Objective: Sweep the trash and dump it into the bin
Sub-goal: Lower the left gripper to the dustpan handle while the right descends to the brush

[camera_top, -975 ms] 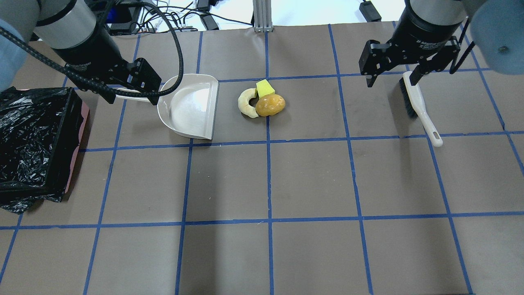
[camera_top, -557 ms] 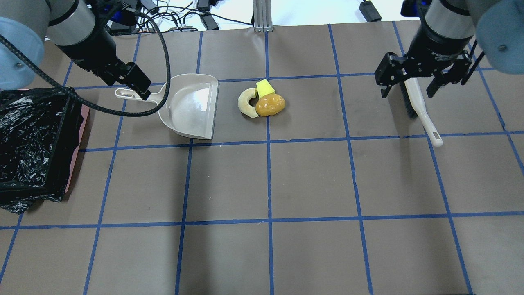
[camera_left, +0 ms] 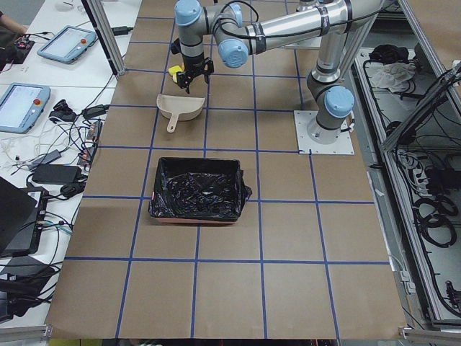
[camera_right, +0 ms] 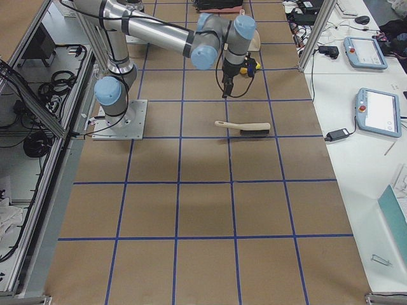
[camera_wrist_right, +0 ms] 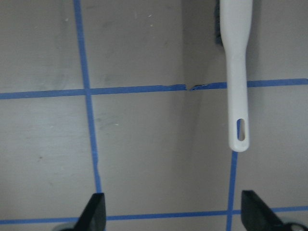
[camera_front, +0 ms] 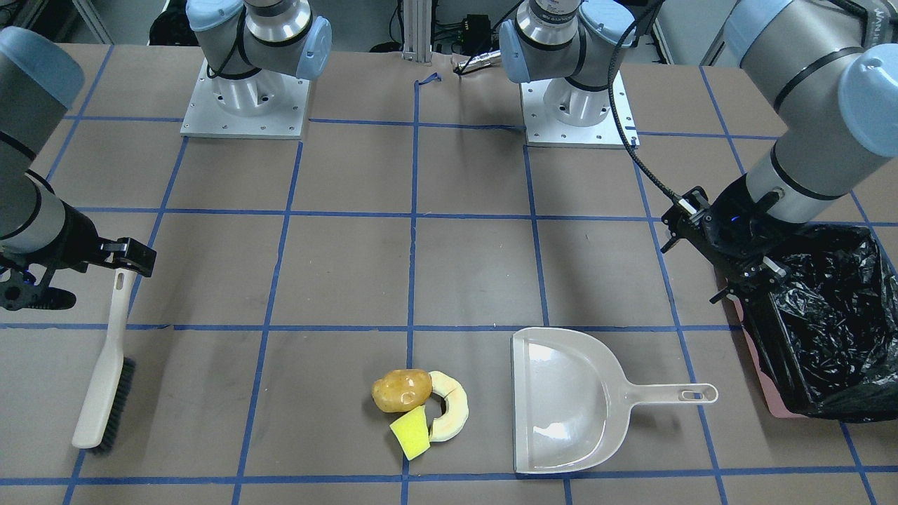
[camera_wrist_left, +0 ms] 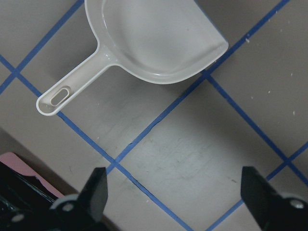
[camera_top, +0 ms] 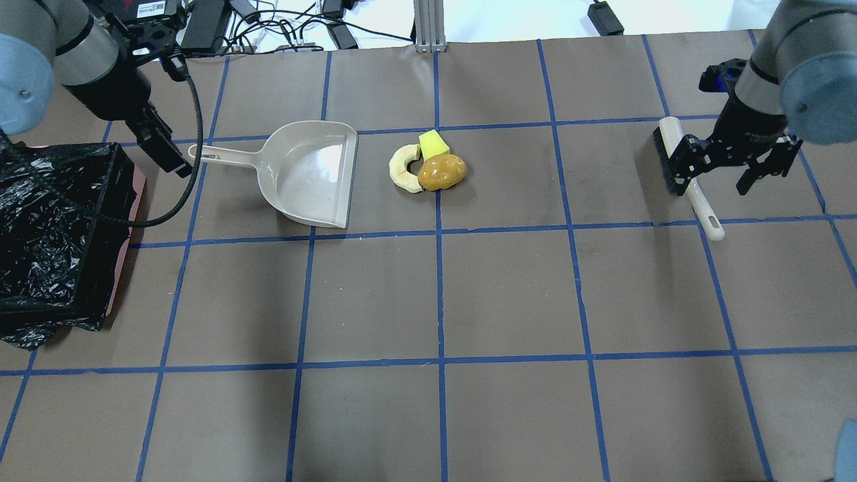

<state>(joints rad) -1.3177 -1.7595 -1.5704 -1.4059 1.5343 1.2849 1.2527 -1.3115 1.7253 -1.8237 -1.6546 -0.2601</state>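
A black-lined bin point(camera_top: 110, 201) sits at the left edge of the table point(camera_top: 509, 294). Farther out, the left gripper point(camera_wrist_left: 174, 192) hangs empty, jaws apart, beside the handle of a cream dustpan point(camera_top: 311, 171). Toward the far edge, the trash lies clustered and touching: potato lump point(camera_top: 442, 172), ring slice point(camera_top: 402, 171), yellow wedge point(camera_top: 434, 142). Near the right edge, the right gripper point(camera_top: 716, 171) hovers, jaws apart, seemingly just above a brush point(camera_top: 704, 211).
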